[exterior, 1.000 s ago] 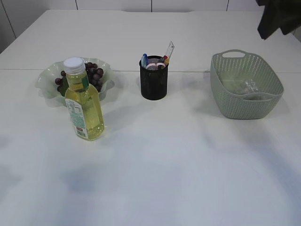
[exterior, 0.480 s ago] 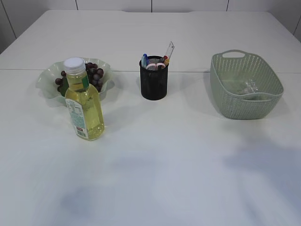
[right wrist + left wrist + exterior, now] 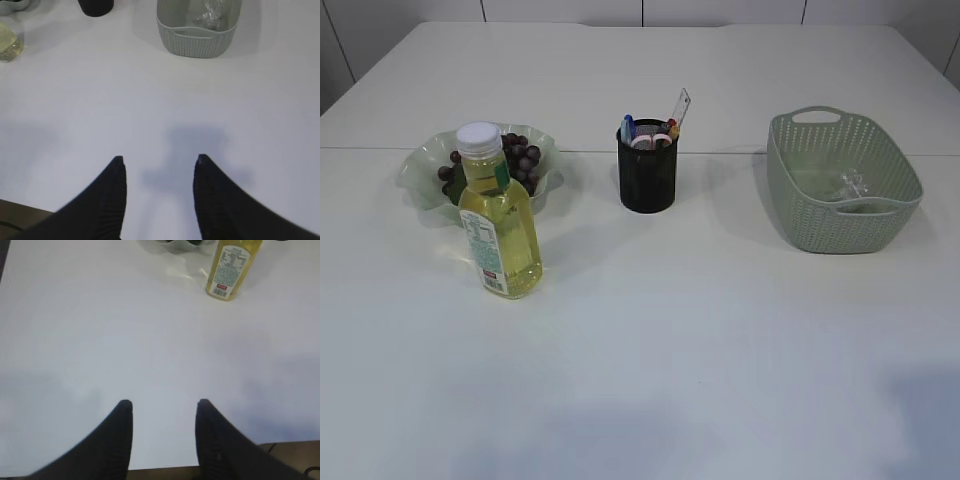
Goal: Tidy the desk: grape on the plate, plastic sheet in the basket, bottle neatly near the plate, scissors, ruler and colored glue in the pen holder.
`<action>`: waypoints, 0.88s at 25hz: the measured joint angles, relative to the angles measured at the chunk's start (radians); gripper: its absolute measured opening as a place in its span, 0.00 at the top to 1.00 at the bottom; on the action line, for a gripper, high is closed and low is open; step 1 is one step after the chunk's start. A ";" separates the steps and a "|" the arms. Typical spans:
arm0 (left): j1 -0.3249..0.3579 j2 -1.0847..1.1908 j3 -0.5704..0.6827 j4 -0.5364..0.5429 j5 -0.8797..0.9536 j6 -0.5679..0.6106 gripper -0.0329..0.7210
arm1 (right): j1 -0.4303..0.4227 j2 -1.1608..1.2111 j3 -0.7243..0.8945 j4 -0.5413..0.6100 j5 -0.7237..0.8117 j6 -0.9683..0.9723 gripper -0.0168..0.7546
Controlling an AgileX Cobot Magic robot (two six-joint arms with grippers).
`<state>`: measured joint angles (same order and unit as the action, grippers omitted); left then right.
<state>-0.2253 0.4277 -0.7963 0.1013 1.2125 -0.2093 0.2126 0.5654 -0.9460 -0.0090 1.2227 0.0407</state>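
Note:
A bunch of dark grapes (image 3: 515,155) lies on the pale green wavy plate (image 3: 420,170). The yellow bottle (image 3: 498,222) with a white cap stands upright just in front of the plate, also seen as the bottle (image 3: 231,267) in the left wrist view. The black mesh pen holder (image 3: 647,178) holds the ruler (image 3: 679,106), scissors handles and colored glue. A crumpled clear plastic sheet (image 3: 847,186) lies inside the green basket (image 3: 840,230). My left gripper (image 3: 162,402) and right gripper (image 3: 159,159) both hang open and empty over the near table edge, out of the exterior view.
The white table (image 3: 700,340) spreads bare in front of the objects. In the right wrist view the basket (image 3: 197,42) sits far ahead, with the pen holder (image 3: 95,6) at the top left. The table's near edge shows below both grippers.
A dark arm at the exterior view's top right corner has left the picture. Shadows on the table have drifted toward the near right. The objects have not moved.

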 joint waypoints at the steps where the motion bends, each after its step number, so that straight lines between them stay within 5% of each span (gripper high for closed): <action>1: 0.000 -0.018 0.000 0.001 0.006 0.000 0.55 | 0.000 -0.028 0.013 0.000 0.000 0.000 0.51; 14: 0.000 -0.234 0.004 0.050 0.024 -0.005 0.55 | 0.000 -0.379 0.154 0.000 0.049 0.002 0.51; 22: 0.000 -0.402 0.114 0.050 0.041 -0.007 0.55 | 0.000 -0.550 0.234 0.000 0.052 0.002 0.51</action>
<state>-0.2253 0.0253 -0.6828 0.1513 1.2539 -0.2162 0.2126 0.0153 -0.7115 -0.0090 1.2751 0.0429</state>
